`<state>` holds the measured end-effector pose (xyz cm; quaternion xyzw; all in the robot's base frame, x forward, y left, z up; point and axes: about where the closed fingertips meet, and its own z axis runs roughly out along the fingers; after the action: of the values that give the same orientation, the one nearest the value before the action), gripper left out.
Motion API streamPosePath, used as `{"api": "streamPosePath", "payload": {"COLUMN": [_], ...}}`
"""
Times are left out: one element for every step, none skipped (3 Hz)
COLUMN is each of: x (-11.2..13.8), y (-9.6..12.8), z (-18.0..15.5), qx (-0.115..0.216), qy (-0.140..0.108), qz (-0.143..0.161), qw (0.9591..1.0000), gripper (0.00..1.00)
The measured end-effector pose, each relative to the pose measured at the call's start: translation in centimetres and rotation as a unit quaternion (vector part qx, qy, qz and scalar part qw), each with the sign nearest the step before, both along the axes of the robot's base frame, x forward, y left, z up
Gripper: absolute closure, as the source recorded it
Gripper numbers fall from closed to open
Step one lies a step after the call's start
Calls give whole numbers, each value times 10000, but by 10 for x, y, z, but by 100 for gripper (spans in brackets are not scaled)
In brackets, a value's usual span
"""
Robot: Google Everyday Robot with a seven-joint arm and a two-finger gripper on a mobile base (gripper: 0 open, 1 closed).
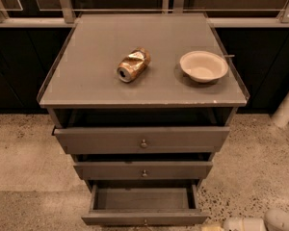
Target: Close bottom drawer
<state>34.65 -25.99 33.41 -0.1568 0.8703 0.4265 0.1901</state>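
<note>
The bottom drawer [143,201] is open, so the tool [248,223], low at right, whose state I cannot tell, should push squarely at the knob [145,221].

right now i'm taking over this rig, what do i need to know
Gripper: low at the bottom-right edge of the view, by the bottom drawer's right front corner; contact unclear.
Bottom drawer: pulled well out, knob untouched.
Done: nothing visible yet.
Left: push the drawer front in until shut.
On top: crushed can and bowl.
</note>
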Motion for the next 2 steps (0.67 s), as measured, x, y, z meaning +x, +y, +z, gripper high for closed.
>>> {"api": "streamPosePath", "payload": {"x": [28,40], "y": [21,31], "z": [-39,-85], "qx": [60,64], "qy": [-2,194], "qz": [39,-46], "qw": [10000,9998], "gripper": [100,100]}}
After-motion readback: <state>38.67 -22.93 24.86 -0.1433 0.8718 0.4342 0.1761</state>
